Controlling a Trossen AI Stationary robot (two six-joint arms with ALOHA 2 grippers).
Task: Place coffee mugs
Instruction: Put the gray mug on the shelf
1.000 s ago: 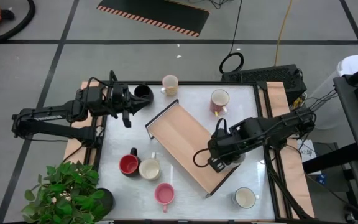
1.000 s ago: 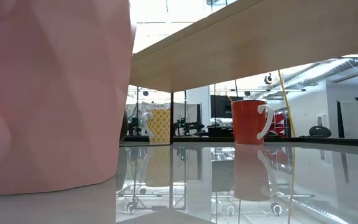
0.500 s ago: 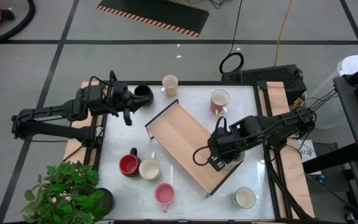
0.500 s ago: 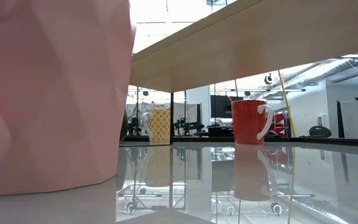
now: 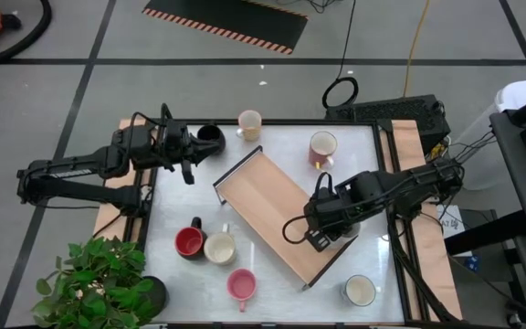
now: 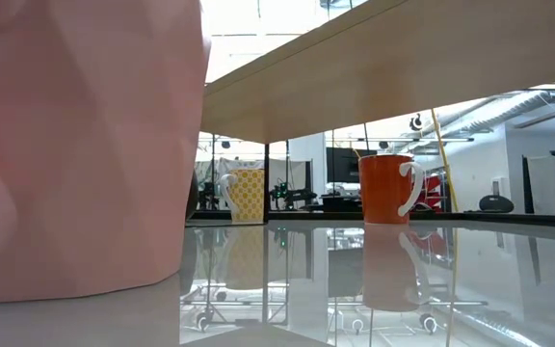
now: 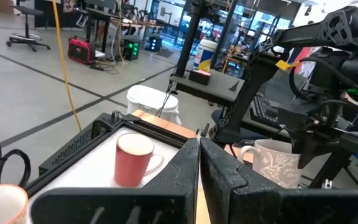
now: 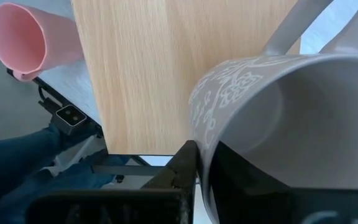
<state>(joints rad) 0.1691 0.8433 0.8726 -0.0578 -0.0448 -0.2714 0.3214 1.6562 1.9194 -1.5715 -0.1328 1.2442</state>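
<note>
The right claw [image 5: 329, 228] is hanging over the near end of the long wooden tray [image 5: 272, 201], its fingers pinching the rim of a grey patterned mug [image 8: 278, 124] — one finger inside the cup, one outside, as the right wrist view is showing. The mug is sitting tilted in that grip, above the tray's pale boards. Just beyond this claw, towards the far right of the tabletop [image 5: 172, 210], a pink mug [image 5: 322, 146] is standing upright. A cream mug [image 5: 360, 290] is standing below the claw, off the tray's near corner.

The left claw [image 5: 190, 155] is hanging still, high above the far left part of the tabletop, fingers pressed together with nothing between them — the left wrist view is showing them closed tip to tip. The black mug [image 5: 209, 139] is sitting below it, and a cream mug with a yellowish pattern [image 5: 249, 123] is standing a little farther along the far edge.

Well away from both claws, near the front left, a red mug [image 5: 190, 240] and a cream mug [image 5: 219, 247] are touching side by side, with another pink mug [image 5: 240, 285] close in front of them. A potted plant [image 5: 94, 279] is leaning over the front left corner.
</note>
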